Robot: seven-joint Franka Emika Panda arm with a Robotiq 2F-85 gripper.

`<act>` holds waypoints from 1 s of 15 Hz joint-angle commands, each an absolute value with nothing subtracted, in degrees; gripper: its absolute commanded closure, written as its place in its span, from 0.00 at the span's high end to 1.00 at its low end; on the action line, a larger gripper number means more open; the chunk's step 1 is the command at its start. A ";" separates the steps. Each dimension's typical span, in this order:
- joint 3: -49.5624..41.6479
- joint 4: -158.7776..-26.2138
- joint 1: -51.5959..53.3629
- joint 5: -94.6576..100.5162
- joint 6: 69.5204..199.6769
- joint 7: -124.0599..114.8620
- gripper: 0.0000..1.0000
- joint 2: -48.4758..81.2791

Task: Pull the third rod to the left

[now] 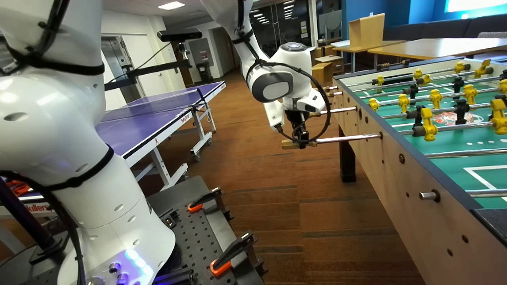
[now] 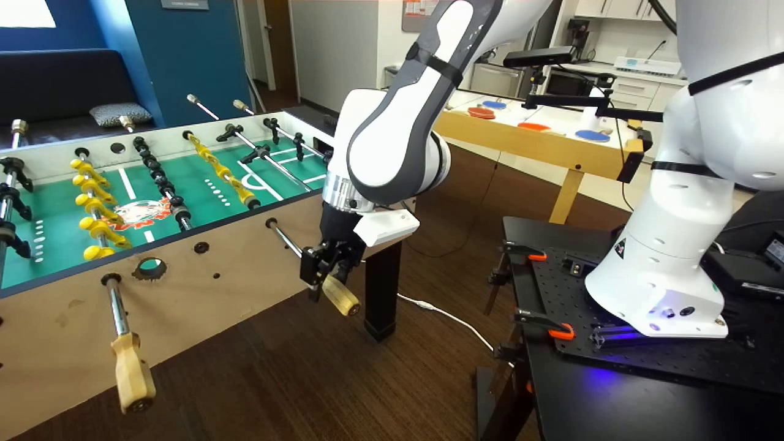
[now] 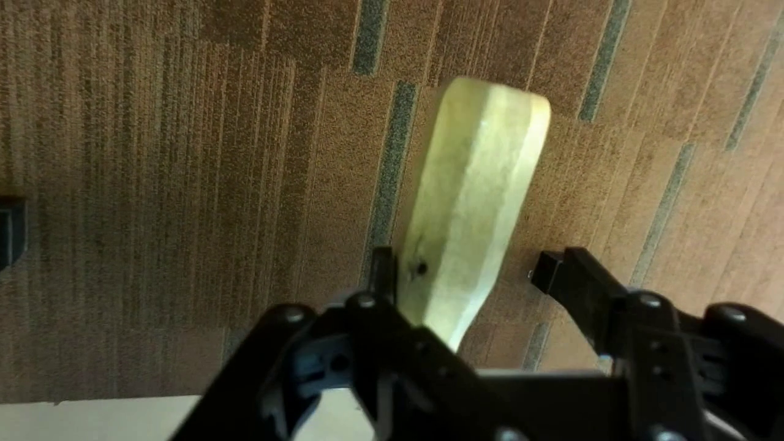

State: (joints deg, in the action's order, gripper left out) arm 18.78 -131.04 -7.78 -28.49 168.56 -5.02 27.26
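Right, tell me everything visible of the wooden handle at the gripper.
The handle is long, faceted and pale tan, apparently wood, with a small dark spot on its side. It caps the outer end of a silver rod from the foosball table, lying roughly level. The open gripper straddles it: a gap shows beside one finger; contact with the other I cannot tell.

In the wrist view the black two-fingered gripper (image 3: 465, 269) is blurred and cut off by the lower edge. Its jaws hide the near end of the faceted tan wooden handle (image 3: 478, 202) between them; whether it touches the closer finger cannot be told. Well aside from the jaws, a dark block (image 3: 11, 231), cut by the left edge, shows too little to identify. In an exterior view the jaws cover where the handle meets the thin silver metal third rod (image 2: 286, 237). Beyond them, in an exterior view, a second tan wooden handle (image 1: 315, 115) is mostly hidden.
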 commanded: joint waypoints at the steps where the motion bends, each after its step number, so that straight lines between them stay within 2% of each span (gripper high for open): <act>1: 22.20 -136.77 -7.78 -31.54 167.87 -5.25 1.00 18.07; 9: 12.80 -145.90 2.49 -23.99 158.54 -19.02 1.00 -3.59; 15: 9.50 -145.39 1.74 -10.84 146.64 -31.14 1.00 -12.19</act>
State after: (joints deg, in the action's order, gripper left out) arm 10.42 -144.86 2.06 -14.85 151.89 -26.51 -7.68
